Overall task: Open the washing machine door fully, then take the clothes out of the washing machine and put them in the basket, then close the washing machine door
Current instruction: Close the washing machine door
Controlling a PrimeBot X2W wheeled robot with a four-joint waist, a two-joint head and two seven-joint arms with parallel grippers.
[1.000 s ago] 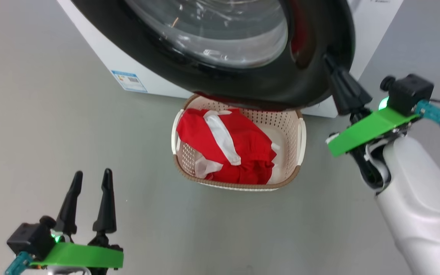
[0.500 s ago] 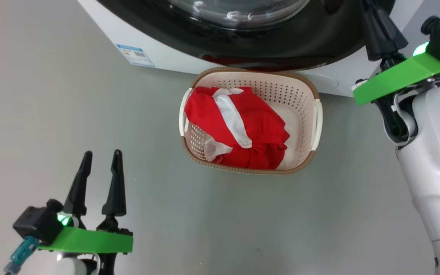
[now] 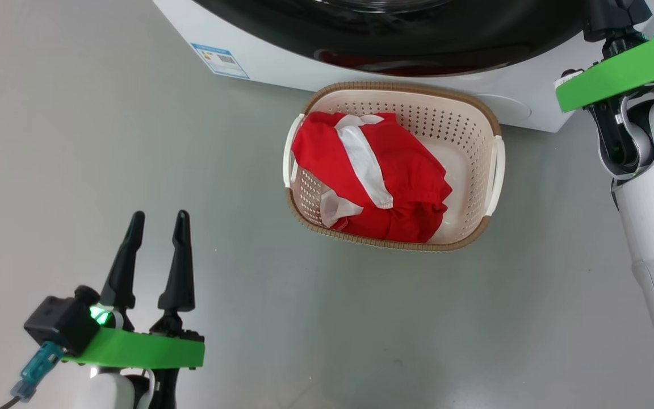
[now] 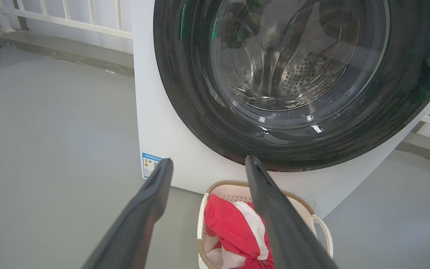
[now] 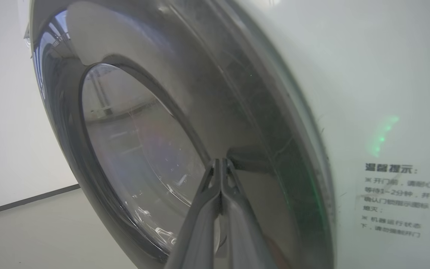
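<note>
The right gripper (image 5: 220,164), pinched shut, sets its tips against the glossy rim of the door (image 5: 245,112). They could skid off before it latches. The left gripper (image 3: 159,216) hangs wide, empty.

Notice (image 5: 392,198) on the washing machine (image 5: 368,74) headed 温馨提示; blue label (image 3: 219,59) unreadable

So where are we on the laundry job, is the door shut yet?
Done: red clothes lie in the basket. In hand: closing; the washing machine door looks about flush with the washing machine, right gripper shut, tips at its black rim. Idle: left gripper, open. Left: confirming the latch; can't tell here.
</note>
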